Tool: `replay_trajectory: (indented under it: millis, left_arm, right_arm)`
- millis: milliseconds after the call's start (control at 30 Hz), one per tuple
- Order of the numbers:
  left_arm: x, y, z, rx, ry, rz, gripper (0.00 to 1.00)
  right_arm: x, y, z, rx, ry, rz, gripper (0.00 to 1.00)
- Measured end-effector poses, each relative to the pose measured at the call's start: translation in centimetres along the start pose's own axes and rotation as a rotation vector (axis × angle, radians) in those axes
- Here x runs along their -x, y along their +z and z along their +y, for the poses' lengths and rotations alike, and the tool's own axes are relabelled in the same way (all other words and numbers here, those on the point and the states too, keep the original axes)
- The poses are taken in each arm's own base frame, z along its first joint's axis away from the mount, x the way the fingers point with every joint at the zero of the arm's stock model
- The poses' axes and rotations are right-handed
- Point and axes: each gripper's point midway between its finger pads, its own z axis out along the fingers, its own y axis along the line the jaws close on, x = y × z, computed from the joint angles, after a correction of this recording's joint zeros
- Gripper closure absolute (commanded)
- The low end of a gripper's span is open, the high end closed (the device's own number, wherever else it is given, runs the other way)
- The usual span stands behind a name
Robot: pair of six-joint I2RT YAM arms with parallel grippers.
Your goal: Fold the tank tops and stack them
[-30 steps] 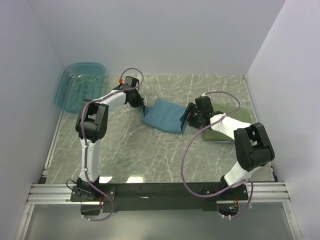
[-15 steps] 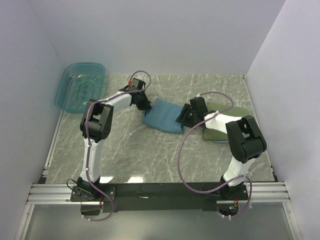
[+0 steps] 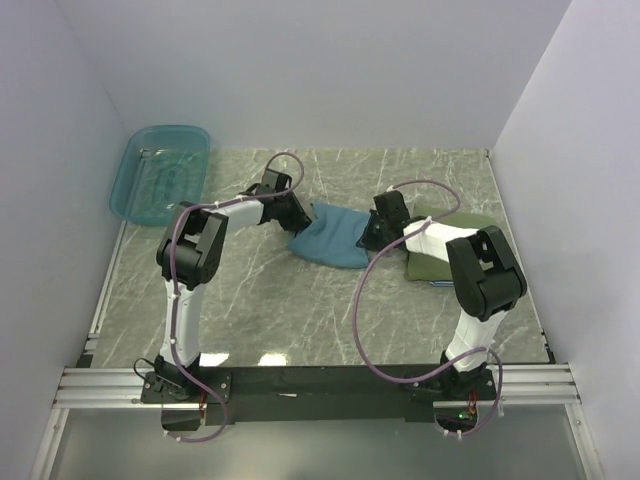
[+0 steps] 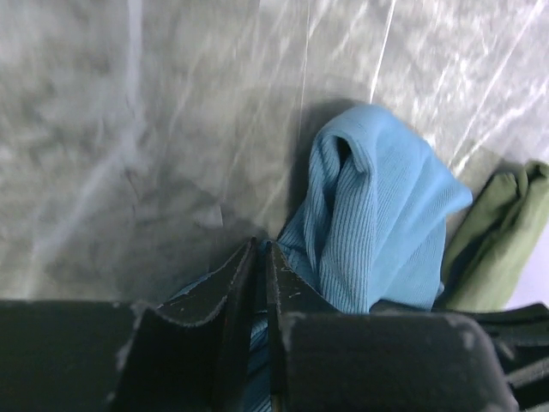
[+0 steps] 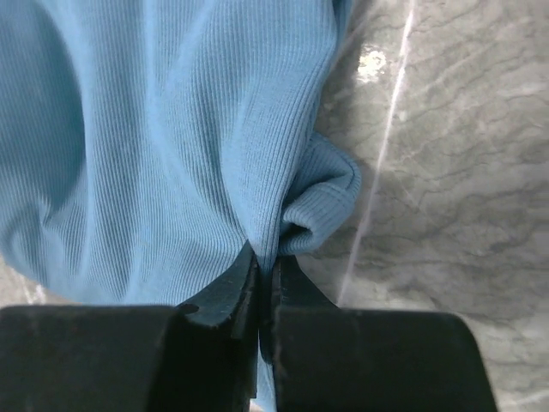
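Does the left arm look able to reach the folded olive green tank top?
Probably not: the left gripper is shut on the teal-blue tank top, and the right arm crosses the olive green tank top.

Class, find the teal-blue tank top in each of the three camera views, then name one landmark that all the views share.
Top external: the teal-blue tank top lies near the picture's centre.
Left wrist: it is bunched up right of centre, just beyond the left gripper.
Right wrist: it fills the upper left, pinched in the right gripper.
Shared landmark: the marbled grey table shows in all three.
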Motion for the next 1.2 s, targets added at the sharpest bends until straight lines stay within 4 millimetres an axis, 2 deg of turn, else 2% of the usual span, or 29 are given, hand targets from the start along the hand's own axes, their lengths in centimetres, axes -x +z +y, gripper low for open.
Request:
replay_trajectory:
  millis: [167,300,533,667,1000,1200]
  left_arm:
    - [-2.1,-0.3,-0.3,-0.047,-0.038,0.04,0.84]
    - [-4.0,-0.3,-1.1,-0.07,-0.05,0.076,0.84]
    - [-8.2,0.1,-3.2,-0.095,-0.037,0.155,0.84]
    - [-10.1,0.6,-4.5,-0.115,-0.032,0.201,0.84]
    - [-11.6,3.1,-8.2,-0.182,-0.021,0.254,0.84]
    - [-12.2,4.2,-10.0,-0.214,-0.014,0.269,0.83]
  right_arm:
    - [0.3,-1.0,-0.5,-0.043,-0.045,0.01,1.0]
    - [1.8,-2.9,0.0,-0.077,-0.1,-0.005,1.0]
    - [5.2,-7.3,1.2,-0.124,-0.184,-0.074,1.0]
    - [6.2,-8.9,0.9,-0.173,-0.224,-0.088,1.0]
    - [6.1,-10.9,-1.8,-0.318,-0.294,-0.065,1.0]
    - [6.7,-13.0,-2.5,-0.365,-0.315,-0.1,1.0]
